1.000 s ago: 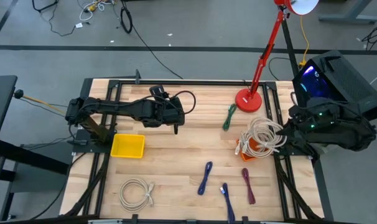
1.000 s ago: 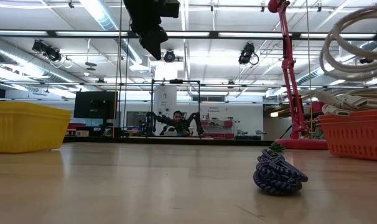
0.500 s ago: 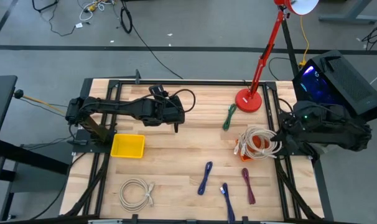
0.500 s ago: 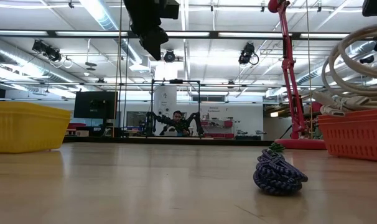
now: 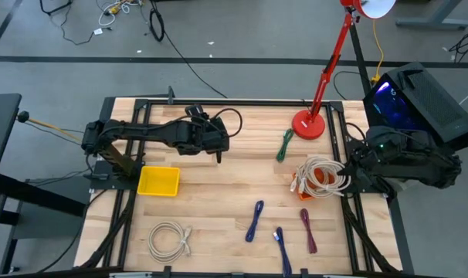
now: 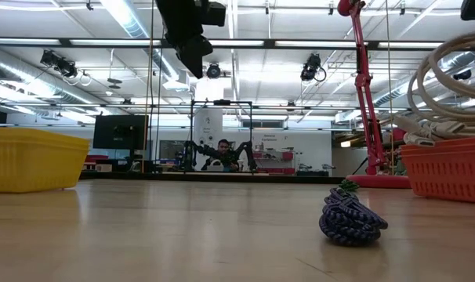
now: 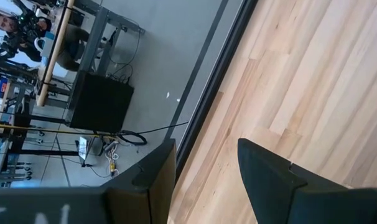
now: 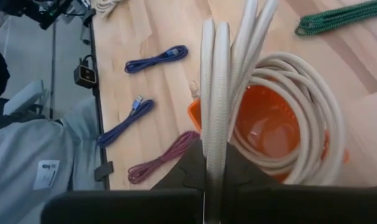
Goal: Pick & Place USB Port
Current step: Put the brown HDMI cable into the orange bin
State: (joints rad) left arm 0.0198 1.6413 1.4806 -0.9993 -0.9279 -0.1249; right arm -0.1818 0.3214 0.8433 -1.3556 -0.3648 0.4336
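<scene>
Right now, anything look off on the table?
Yes: the white cable is hanging above the orange basket rather than lying inside, loops spilling past it, with the right claw shut on it.

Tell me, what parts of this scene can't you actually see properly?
- Orange basket: its floor is partly hidden by the beige cable coil in the high and right wrist views.
- Right gripper: the cable covers the fingertips in the right wrist view.
- Cable plug types: too small in the high view.
- Left gripper: cut off by the low view's top edge.
</scene>
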